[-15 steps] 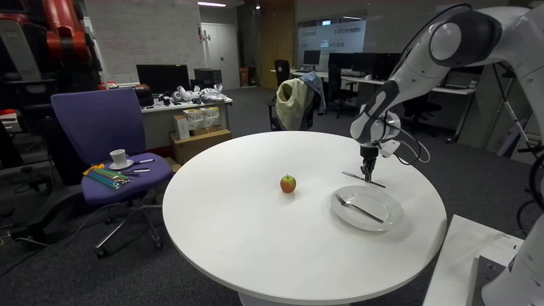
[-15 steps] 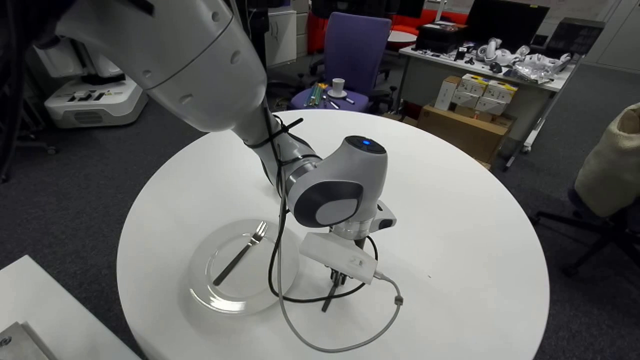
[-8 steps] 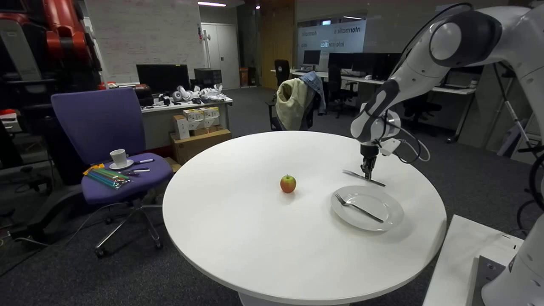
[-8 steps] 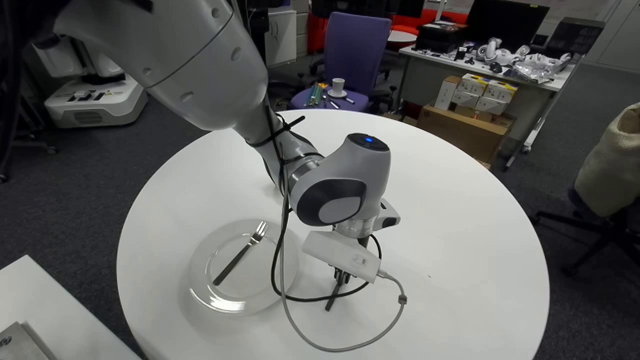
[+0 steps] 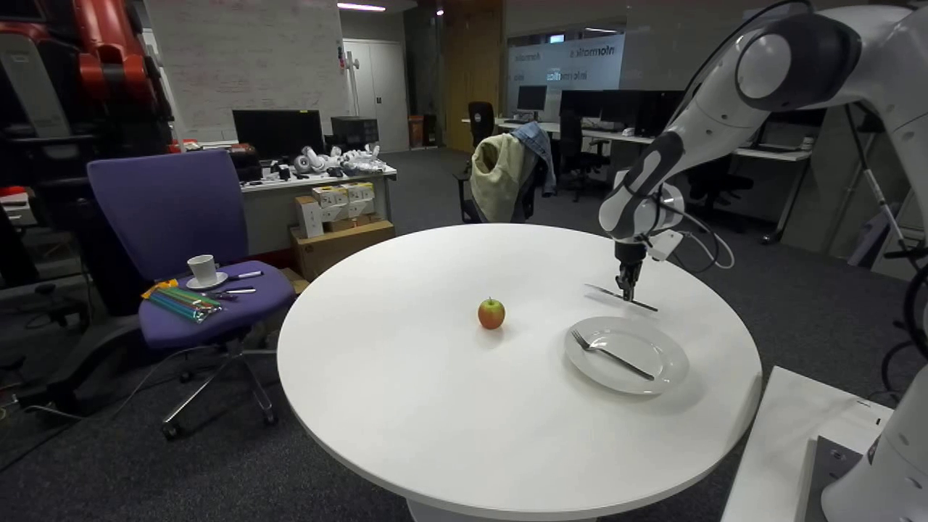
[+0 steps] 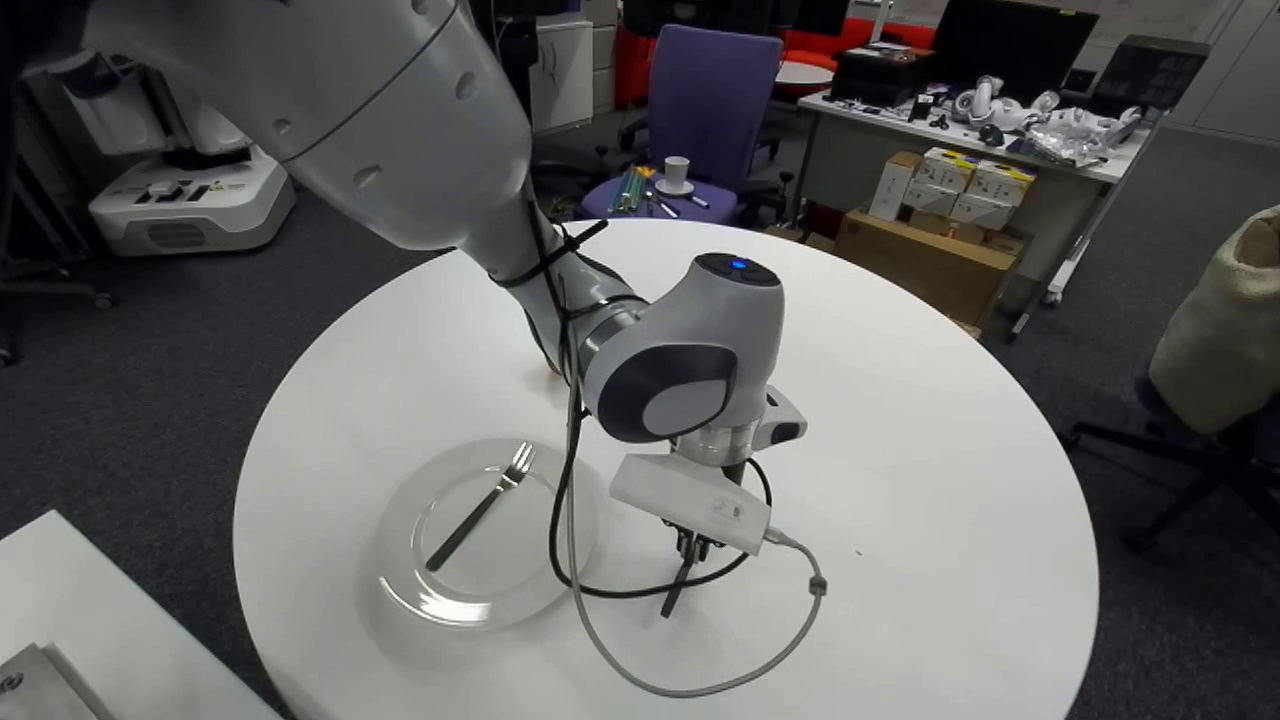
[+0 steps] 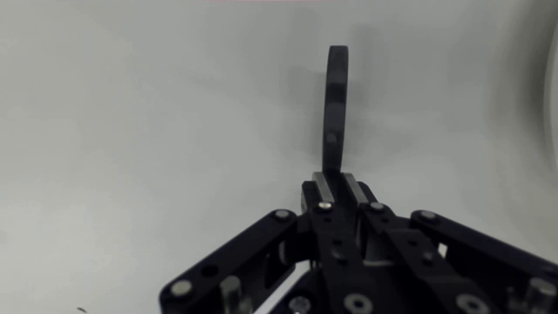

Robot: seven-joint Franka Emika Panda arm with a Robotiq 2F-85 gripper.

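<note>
Wrist view: knife (image 7: 335,109) tight in the hand (image 7: 334,178), dark handle (image 7: 336,83) beyond its fingertips (image 7: 323,187).

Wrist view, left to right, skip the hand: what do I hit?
Small dark speck at bottom left → black knife handle → white plate, only its rim showing at the right edge.

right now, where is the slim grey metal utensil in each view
In an exterior view: the slim grey metal utensil, right of centre, beyond the round white plate.
In an exterior view: the utensil, below centre, right of the plate.
Wrist view: the utensil, mostly upper half, right of centre.
Shared landmark: the black gripper pinching it.
</note>
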